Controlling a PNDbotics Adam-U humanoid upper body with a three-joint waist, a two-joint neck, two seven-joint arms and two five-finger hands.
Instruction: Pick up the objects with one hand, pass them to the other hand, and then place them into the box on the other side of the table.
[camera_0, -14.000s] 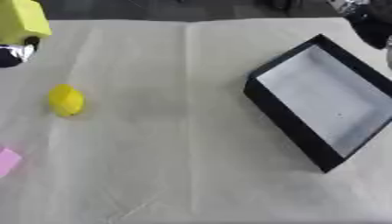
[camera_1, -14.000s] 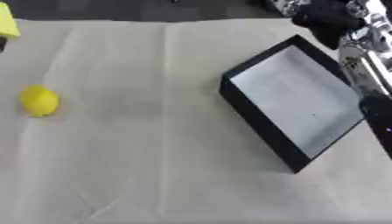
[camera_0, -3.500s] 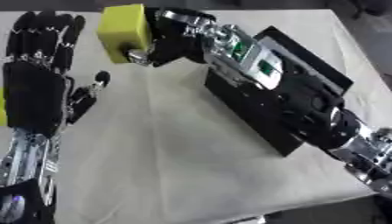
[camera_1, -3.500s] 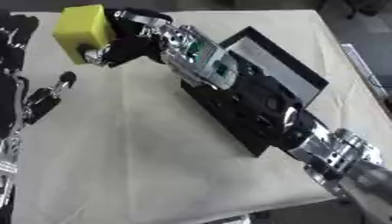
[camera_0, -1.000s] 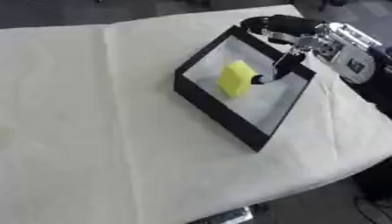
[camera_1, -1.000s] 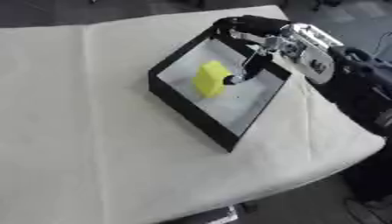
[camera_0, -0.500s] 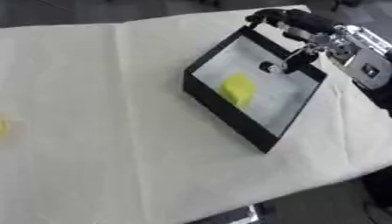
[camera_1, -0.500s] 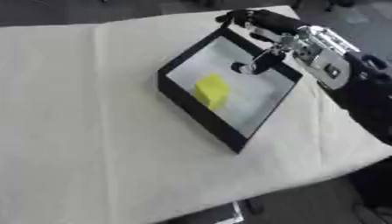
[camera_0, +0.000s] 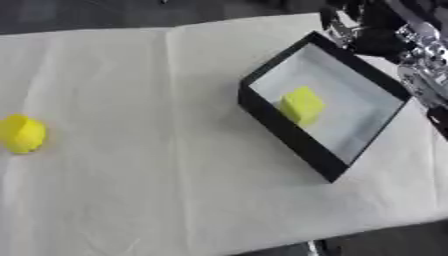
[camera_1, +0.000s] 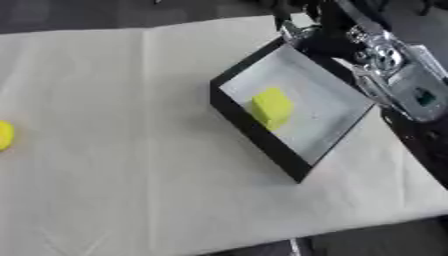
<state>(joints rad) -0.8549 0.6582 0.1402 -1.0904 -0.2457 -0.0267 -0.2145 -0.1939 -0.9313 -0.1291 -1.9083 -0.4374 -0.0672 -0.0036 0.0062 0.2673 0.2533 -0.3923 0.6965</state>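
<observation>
Table (camera_0: 131, 190): covered with a pale cloth, creased lengthwise.
Box (camera_0: 284, 131): black, shallow, pale floor, lying askew on the table's right side.
Right hand (camera_1: 319, 22): above the box's far corner, holding nothing; too blurred to tell how the fingers are set.
Yellow block (camera_1: 272, 108): inside the box, near its left wall.
Yellow round object (camera_0: 21, 133): on the cloth at far left, well apart from the box.

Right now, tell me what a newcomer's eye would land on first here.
First, the yellow block lying inside the black box on the right side of the pale cloth-covered table. Next, the round yellow object alone near the table's left edge. The right hand shows dark above the box's far corner.
</observation>
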